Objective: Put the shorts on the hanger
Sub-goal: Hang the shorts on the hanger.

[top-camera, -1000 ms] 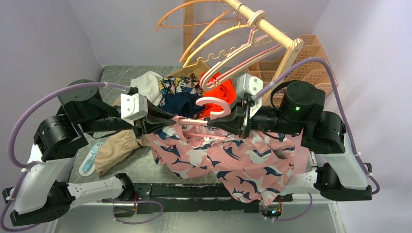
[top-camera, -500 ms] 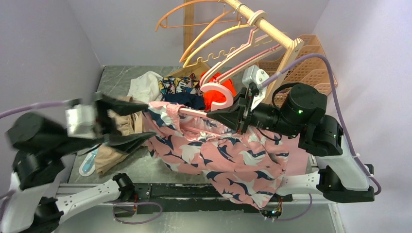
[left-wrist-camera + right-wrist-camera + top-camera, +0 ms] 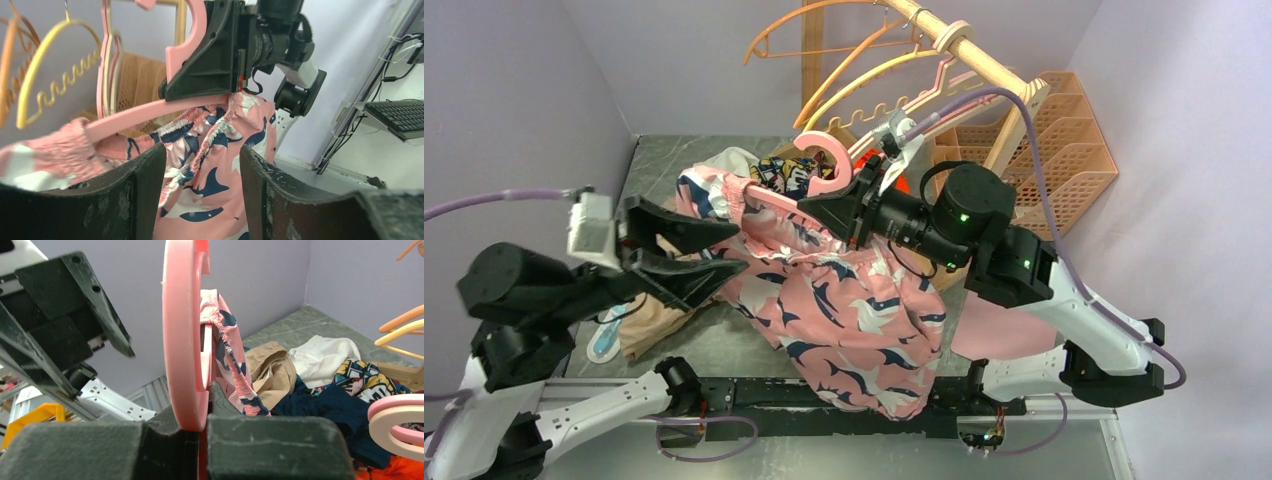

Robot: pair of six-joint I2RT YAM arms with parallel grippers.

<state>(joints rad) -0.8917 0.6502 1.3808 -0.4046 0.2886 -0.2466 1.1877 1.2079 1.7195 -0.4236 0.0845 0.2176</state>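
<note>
The pink whale-print shorts [image 3: 854,310] hang by their gathered waistband from the pink hanger [image 3: 822,160], lifted above the table. My right gripper [image 3: 824,203] is shut on the hanger just below its hook. In the right wrist view the hook [image 3: 182,330] stands up between the shut jaws of that gripper [image 3: 200,410], with the waistband [image 3: 232,370] beside it. My left gripper [image 3: 736,247] is open and empty, just left of the shorts. In the left wrist view its gripper [image 3: 202,165] frames the shorts [image 3: 220,170] below the hanger arm [image 3: 145,111], apart from them.
A wooden rail [image 3: 964,45] at the back carries orange [image 3: 824,25], yellow [image 3: 874,85] and pink hangers. A clothes pile [image 3: 784,178] lies behind the shorts, a tan garment [image 3: 649,330] at the left. An orange basket [image 3: 1064,140] stands back right.
My right gripper has moved the hanger and shorts towards the back left. My left gripper let go of them, opened and drew back to the left.
</note>
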